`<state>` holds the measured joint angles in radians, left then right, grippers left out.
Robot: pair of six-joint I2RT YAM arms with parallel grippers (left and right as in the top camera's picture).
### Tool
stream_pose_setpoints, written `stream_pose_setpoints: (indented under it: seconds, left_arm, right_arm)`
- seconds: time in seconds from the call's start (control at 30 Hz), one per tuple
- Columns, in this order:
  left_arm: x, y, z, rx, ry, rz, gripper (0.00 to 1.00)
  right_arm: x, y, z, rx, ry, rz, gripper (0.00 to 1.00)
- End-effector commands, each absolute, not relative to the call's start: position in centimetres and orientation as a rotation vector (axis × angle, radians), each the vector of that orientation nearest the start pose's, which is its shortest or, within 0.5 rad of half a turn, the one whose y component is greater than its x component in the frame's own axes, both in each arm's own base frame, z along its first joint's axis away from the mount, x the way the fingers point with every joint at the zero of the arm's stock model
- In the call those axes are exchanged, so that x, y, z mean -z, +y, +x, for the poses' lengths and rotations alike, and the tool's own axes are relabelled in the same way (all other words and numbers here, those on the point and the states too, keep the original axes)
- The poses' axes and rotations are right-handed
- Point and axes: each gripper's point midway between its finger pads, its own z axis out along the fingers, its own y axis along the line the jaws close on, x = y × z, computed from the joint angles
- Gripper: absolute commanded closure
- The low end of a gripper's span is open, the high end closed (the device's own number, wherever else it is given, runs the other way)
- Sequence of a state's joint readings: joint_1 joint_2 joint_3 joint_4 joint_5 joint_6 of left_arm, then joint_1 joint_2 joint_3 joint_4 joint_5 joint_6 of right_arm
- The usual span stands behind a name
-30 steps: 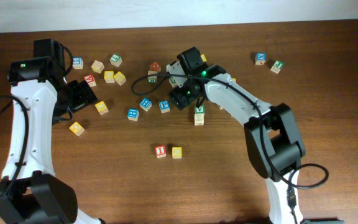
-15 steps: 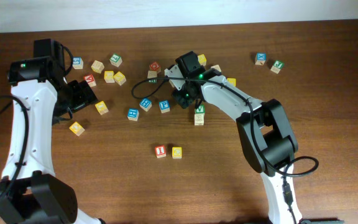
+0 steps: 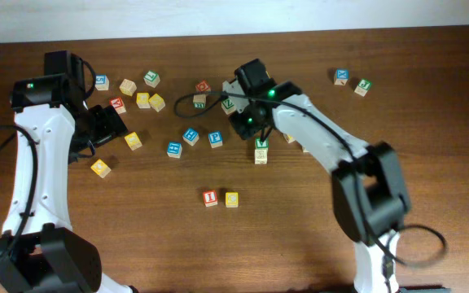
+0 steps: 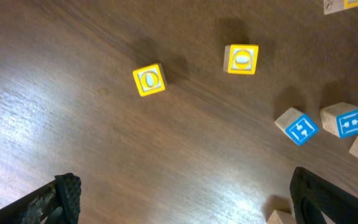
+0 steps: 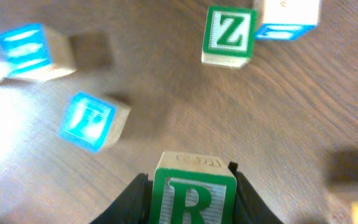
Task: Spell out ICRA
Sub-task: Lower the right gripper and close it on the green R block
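The red I cube [image 3: 210,198] and the yellow C cube [image 3: 231,198] sit side by side at the table's front middle. My right gripper [image 3: 247,122] is behind them among the scattered cubes, and in the right wrist view it [image 5: 191,186] is shut on the green R cube [image 5: 194,196], letter facing the camera. Two red-lettered cubes [image 3: 118,105] [image 3: 203,86] lie at the back; I cannot read which one is the A. My left gripper [image 3: 104,126] is at the left, and the left wrist view shows it [image 4: 188,205] wide open over bare wood.
A green-lettered cube [image 3: 260,146] [image 5: 229,36] lies just in front of the right gripper. Blue-lettered cubes [image 3: 215,138] [image 3: 190,136] [image 3: 174,149] lie to its left. Yellow cubes [image 4: 148,80] [image 4: 242,59] and blue ones [image 4: 297,126] lie ahead of the left gripper. More cubes [image 3: 342,76] sit at the back right.
My right gripper has closed on the green R cube and its arm has shifted a little to the right. The left arm has not moved.
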<state>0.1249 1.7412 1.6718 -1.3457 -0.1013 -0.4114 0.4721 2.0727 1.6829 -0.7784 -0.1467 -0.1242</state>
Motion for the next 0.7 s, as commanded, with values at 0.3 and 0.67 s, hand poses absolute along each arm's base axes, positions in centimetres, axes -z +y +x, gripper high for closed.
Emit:
stream_pose_setpoints:
  seconds: [0.3, 0.67]
  left_arm:
    - [-17.5, 6.2, 34.6, -0.112, 2.860, -0.807, 0.01]
    - [-17.5, 6.2, 34.6, -0.112, 2.860, -0.807, 0.01]
  right_arm:
    - [-8.9, 19.4, 29.4, -0.229, 3.126, -0.496, 0.76]
    - [-1.5, 21.4, 26.2, -0.251, 3.152, -0.248, 0.76]
